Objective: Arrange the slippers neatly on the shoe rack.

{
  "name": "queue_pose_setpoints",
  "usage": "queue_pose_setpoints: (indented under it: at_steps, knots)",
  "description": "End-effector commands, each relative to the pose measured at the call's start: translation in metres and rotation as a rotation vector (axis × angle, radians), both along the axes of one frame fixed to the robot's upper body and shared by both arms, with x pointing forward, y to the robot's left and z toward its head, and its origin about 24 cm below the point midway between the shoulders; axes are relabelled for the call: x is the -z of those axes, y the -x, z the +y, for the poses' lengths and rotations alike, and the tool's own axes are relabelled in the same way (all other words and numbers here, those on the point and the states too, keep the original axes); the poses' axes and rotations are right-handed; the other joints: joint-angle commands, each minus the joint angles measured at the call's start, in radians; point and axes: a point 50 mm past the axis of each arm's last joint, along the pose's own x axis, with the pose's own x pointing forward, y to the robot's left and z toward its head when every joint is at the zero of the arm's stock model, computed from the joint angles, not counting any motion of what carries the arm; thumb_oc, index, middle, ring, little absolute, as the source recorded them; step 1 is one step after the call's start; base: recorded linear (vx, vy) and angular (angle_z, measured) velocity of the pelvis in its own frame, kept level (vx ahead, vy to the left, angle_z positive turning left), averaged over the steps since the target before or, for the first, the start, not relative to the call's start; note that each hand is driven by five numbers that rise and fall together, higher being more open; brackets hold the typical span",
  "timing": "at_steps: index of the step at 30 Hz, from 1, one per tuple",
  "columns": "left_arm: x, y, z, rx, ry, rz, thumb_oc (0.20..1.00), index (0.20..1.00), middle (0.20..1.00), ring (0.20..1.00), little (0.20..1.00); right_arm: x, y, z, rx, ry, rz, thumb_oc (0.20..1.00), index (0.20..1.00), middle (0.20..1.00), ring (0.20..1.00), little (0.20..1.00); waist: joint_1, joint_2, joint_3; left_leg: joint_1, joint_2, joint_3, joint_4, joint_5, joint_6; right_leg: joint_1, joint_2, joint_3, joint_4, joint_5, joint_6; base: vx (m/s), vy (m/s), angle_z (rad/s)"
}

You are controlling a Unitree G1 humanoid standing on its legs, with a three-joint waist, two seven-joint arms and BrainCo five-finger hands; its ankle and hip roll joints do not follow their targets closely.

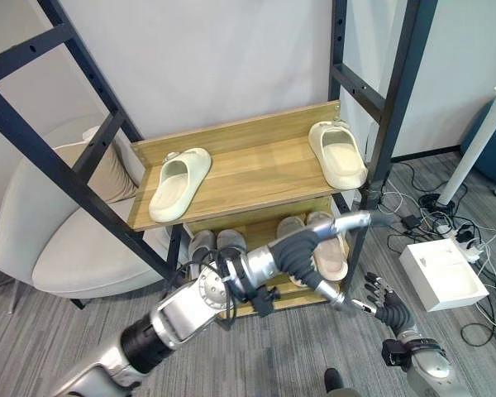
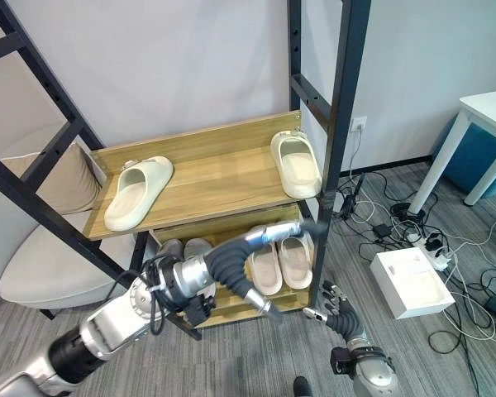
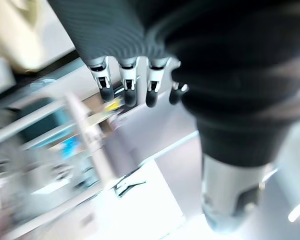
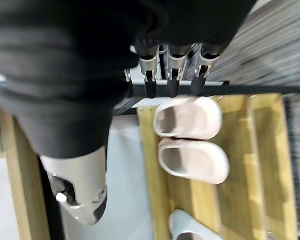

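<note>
While I watch shoe rack (image 1: 256,165): two cream slippers (image 1: 178,183) lie far apart at opposite ends of its top shelf, toes toward the wall. Left hand (image 1: 353,222) reaches across rack's lower shelf, fingers straight. Right hand (image 1: 388,304) low beside rack's foot, fingers spread, empty.

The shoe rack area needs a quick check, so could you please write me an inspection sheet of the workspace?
Surface: wooden shoe rack in a black frame, two shelves.
Job's things: two cream slippers on the top shelf, far apart, left one angled, right one near the post; pink pair and grey pair below.
Clutter: nothing seen on the shelves.
Hands: left hand in front of the rack, right hand low, right of it, holding nothing.
Cables: tangle on the carpet.
Surroundings: white box, chair, white table.
</note>
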Motion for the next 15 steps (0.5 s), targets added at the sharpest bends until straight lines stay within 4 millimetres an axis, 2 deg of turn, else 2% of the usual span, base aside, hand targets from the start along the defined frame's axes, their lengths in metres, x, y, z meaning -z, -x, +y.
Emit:
queue_pose_setpoints:
  at_steps: [1, 5, 7, 10, 12, 13, 15]
  knots:
    - [-0.015, -0.028, 0.049, -0.319, 0.138, -0.062, 1.0, 1.0, 1.0, 1.0, 1.0, -0.025, -0.017, 0.009, 0.008, -0.022, -0.179, 1.0, 1.0, 1.0, 1.0, 1.0, 0.034, -0.064, 0.033, 0.026, 0.005, -0.081, -0.005, -0.092, -0.016, 0.066, -0.022, -0.032, 0.009, -0.1, 0.05, 0.0, 0.0, 0.0]
    - [-0.031, -0.044, 0.072, -0.659, 0.099, -0.3, 1.0, 1.0, 1.0, 1.0, 1.0, -0.022, -0.014, 0.012, 0.027, -0.039, -0.188, 1.0, 1.0, 1.0, 1.0, 1.0, 0.043, -0.072, 0.028, 0.026, 0.005, -0.085, -0.005, -0.091, -0.019, 0.072, -0.022, -0.038, 0.007, -0.1, 0.049, 0.02, -0.02, 0.12]
    - [-0.033, -0.066, 0.082, -0.873, -0.063, -0.475, 1.0, 1.0, 1.0, 1.0, 1.0, -0.025, -0.015, 0.011, 0.019, -0.019, -0.205, 1.0, 1.0, 1.0, 1.0, 1.0, 0.038, -0.071, 0.029, 0.026, 0.005, -0.082, -0.005, -0.091, -0.022, 0.07, -0.023, -0.039, 0.006, -0.098, 0.051, 0.02, -0.003, 0.15]
    - [-0.034, -0.089, 0.103, -1.089, -0.305, -0.67, 1.0, 1.0, 1.0, 1.0, 1.0, -0.027, -0.016, 0.011, -0.017, 0.006, -0.216, 1.0, 1.0, 1.0, 1.0, 1.0, 0.032, -0.068, 0.031, 0.026, 0.007, -0.076, -0.005, -0.092, -0.025, 0.068, -0.024, -0.038, 0.006, -0.095, 0.055, 0.01, 0.005, -0.01]
    - [-0.036, -0.098, 0.12, -1.198, -0.434, -0.76, 1.0, 1.0, 1.0, 1.0, 1.0, -0.029, -0.019, 0.011, -0.03, 0.018, -0.227, 1.0, 1.0, 1.0, 1.0, 1.0, 0.031, -0.068, 0.034, 0.025, 0.008, -0.072, -0.005, -0.093, -0.026, 0.066, -0.025, -0.037, 0.006, -0.093, 0.057, 0.02, 0.01, -0.06]
    - [-0.036, -0.098, 0.12, -1.2, -0.434, -0.763, 1.0, 1.0, 1.0, 1.0, 1.0, -0.029, -0.019, 0.012, -0.03, 0.017, -0.227, 1.0, 1.0, 1.0, 1.0, 1.0, 0.03, -0.069, 0.035, 0.025, 0.008, -0.072, -0.005, -0.093, -0.026, 0.066, -0.025, -0.037, 0.006, -0.093, 0.057, 0.01, 0.015, -0.03]
    - [-0.037, -0.109, 0.144, -1.32, -0.658, -0.888, 1.0, 1.0, 1.0, 1.0, 1.0, -0.035, -0.022, 0.008, -0.046, 0.031, -0.247, 1.0, 1.0, 1.0, 1.0, 1.0, 0.027, -0.072, 0.04, 0.024, 0.01, -0.067, -0.005, -0.096, -0.027, 0.062, -0.025, -0.035, 0.006, -0.092, 0.061, 0.0, 0.0, 0.0]
